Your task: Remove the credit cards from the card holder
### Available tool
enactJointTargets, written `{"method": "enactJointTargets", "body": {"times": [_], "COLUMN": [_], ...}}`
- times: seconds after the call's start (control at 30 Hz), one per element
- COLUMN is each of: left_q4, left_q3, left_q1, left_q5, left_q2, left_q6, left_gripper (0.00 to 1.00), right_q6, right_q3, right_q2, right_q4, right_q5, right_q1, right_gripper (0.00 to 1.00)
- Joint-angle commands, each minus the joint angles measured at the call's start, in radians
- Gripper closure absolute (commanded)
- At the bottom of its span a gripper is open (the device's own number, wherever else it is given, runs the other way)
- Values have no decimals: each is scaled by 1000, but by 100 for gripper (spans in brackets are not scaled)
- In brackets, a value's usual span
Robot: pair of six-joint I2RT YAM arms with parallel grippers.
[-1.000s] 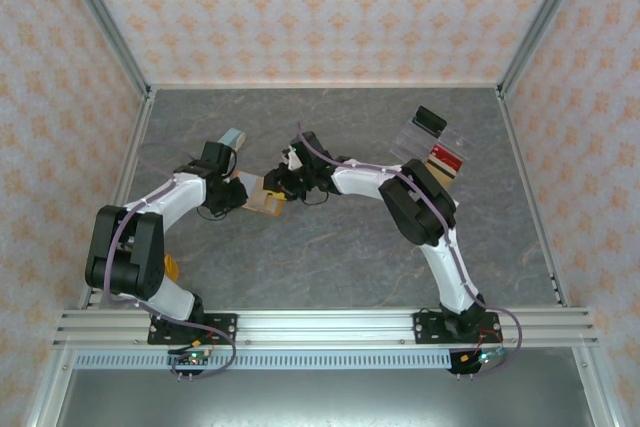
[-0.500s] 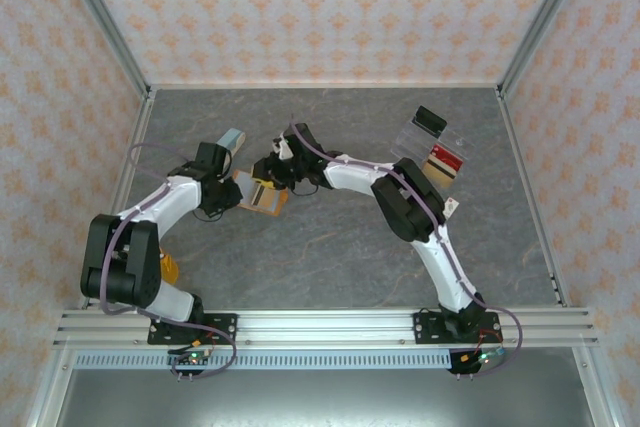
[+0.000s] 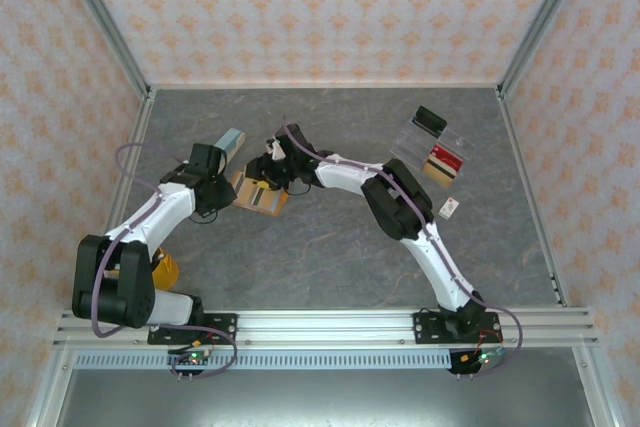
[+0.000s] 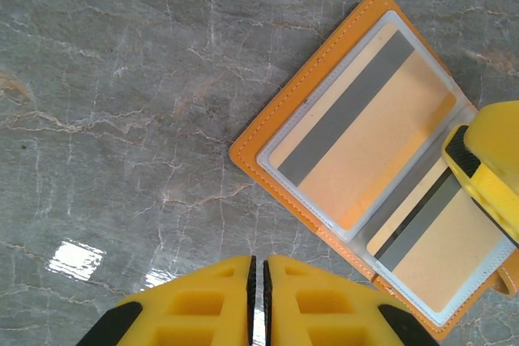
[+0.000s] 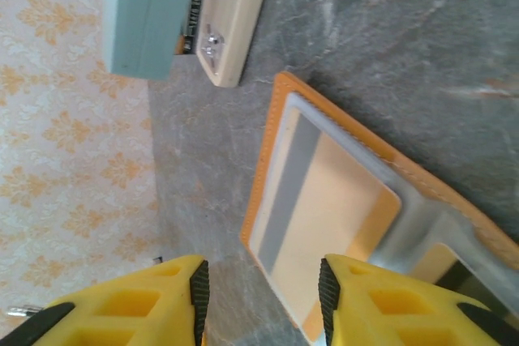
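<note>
Left gripper (image 4: 258, 273), clenched empty, sits just beside the open card holder (image 4: 247, 151), whose long axis runs diagonally toward the right gripper (image 5: 259, 285), spread directly above 2 pocketed credit cards (image 4: 381, 127), nearer.

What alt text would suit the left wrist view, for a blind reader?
An open orange card holder lies on a grey marble table, with two tan cards, grey stripes up, in its clear pockets. The shut left claw is at the bottom edge; another yellow finger overlaps the holder's right side.
</note>
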Motion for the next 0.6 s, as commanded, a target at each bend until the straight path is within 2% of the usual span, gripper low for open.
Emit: {"method": "enactJointTargets", "body": {"times": [0.0, 0.13, 0.37, 0.57], "left_q4": [-8, 22, 42, 102], "left_q3": [5, 16, 38, 44], "left_q1": [12, 12, 11, 9], "left_q5": [19, 78, 206, 336], "left_q2": [31, 65, 99, 130], "left_q6": [2, 3, 42, 36], "left_gripper": [85, 85, 84, 83], "right_q6": [-65, -188, -560, -841], "right_q3": [36, 32, 40, -58], "right_q2": [6, -2, -19, -127], "right_q4": [-107, -276, -638, -758], "right_q5": [34, 80, 142, 110], "right_q1": [12, 14, -13, -56], "right_gripper": [60, 62, 65, 64]}}
